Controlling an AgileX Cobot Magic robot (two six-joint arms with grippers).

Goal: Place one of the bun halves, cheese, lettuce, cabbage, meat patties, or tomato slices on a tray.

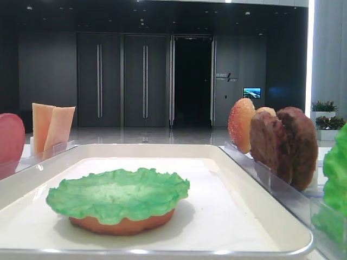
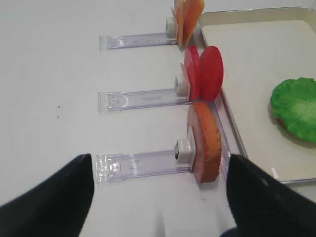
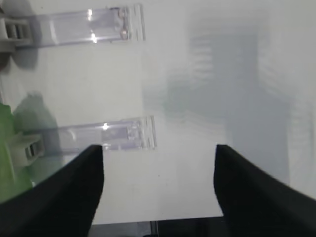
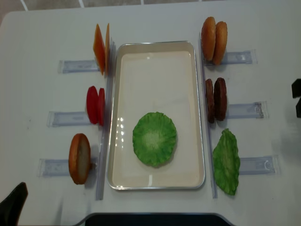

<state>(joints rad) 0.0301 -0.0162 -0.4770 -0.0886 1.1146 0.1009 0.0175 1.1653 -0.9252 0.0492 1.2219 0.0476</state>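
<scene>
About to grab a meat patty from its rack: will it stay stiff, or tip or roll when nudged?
The meat patties look thick and lumpy, so probably stiff and grippy. Standing on edge in the clear rack, a round one may tip or roll if pushed sideways.

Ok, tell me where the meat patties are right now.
In the overhead view the meat patties stand on edge in the middle rack on the right of the tray, between the bun halves behind them and the lettuce in front.

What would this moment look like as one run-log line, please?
tray: lettuce over bun half | right gripper: open, empty | left gripper: open, empty
</scene>
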